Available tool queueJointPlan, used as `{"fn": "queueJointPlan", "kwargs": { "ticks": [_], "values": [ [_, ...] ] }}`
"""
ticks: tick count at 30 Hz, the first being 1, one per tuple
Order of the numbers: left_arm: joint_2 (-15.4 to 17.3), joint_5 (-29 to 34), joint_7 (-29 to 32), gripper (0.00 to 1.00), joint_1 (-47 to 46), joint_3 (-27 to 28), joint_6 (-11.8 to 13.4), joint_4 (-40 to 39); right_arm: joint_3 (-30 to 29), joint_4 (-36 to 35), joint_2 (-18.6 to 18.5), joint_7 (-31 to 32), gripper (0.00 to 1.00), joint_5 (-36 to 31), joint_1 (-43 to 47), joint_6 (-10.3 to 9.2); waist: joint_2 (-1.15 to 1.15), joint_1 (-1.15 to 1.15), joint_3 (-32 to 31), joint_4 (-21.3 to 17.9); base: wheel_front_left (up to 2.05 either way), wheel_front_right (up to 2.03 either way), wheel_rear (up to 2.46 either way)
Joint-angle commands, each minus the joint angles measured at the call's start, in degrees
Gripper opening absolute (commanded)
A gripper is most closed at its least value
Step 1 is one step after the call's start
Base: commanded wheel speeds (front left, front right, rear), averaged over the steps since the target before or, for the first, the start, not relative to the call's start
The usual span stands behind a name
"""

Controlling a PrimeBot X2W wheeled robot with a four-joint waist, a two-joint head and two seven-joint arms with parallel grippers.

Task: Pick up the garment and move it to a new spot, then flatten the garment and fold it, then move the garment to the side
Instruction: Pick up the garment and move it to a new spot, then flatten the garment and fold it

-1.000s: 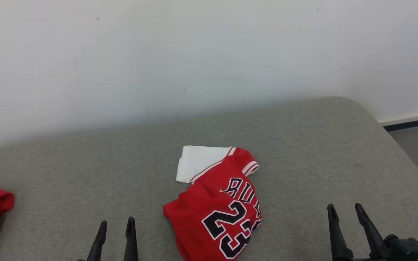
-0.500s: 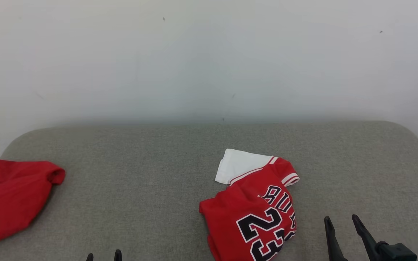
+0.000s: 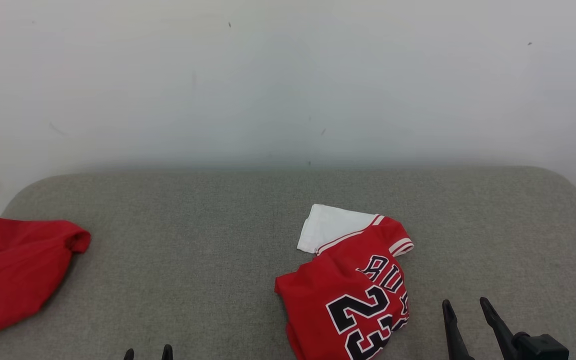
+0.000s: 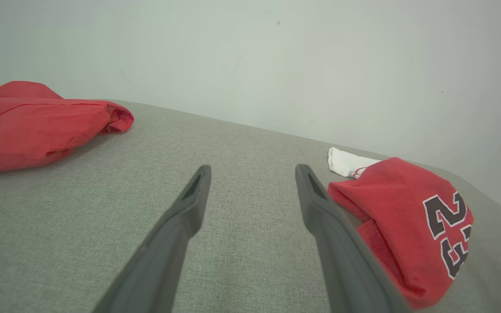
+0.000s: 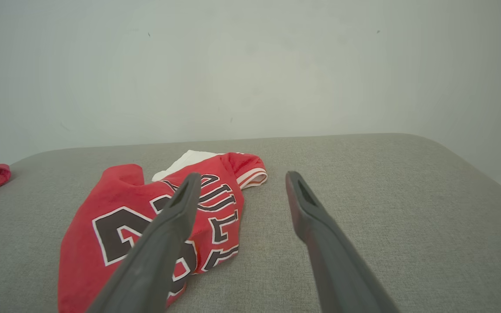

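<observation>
Both left fingers point(image 4: 189, 204) and right fingers point(image 5: 309, 217) stand wide apart, empty. The camera and both hands have moved; the jersey point(image 3: 348, 290) lies crumpled, untouched, so pickup remains ahead.

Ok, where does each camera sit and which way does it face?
Head view: on the head, looking forward and down at the grey fabric-covered surface and white wall; left hand bottom left, right hand lower right.
Left wrist view: on the left wrist, looking along its open fingers toward the wall; red number-23 basketball jersey at right.
Right wrist view: on the right wrist, along its open fingers; jersey at left.
Shared: all three show the jersey and plain red cloth garment.
</observation>
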Motion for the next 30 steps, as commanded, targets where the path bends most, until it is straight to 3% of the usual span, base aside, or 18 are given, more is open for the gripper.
{"fn": "queueJointPlan", "kwargs": {
  "ticks": [1,8,15,21,30],
  "values": [
    [-0.2,-0.2,-0.2,1.00,-0.7,0.2,-0.4,0.2,0.1,0.0,0.0,0.0,1.00,0.4,-0.2,-0.13,0.00,0.00,0.1,-0.2,0.00,0.00,0.00],
    [-0.2,-0.7,-0.2,1.00,-1.1,1.7,-0.7,0.8,1.3,-0.1,0.0,0.4,1.00,1.0,-1.0,-0.13,0.00,0.00,0.3,-1.6,0.00,0.00,0.00],
    [2.1,-8.1,3.3,1.00,-7.8,-1.9,-0.7,7.2,2.8,0.2,0.0,0.4,1.00,1.5,-1.8,-0.13,0.00,0.00,1.0,-5.7,0.00,0.00,0.00],
    [3.5,-9.3,7.4,1.00,-19.3,-3.8,-0.6,15.2,4.6,-0.3,0.0,1.0,1.00,1.6,-2.7,-0.13,0.00,0.00,3.4,-12.4,0.00,0.00,0.00],
    [6.4,-10.8,18.0,1.00,-35.3,-2.5,2.2,31.1,8.6,-0.7,0.0,1.8,1.00,2.2,-4.4,-0.13,0.00,0.00,9.0,-25.0,0.00,0.00,0.00]
  ]
}}
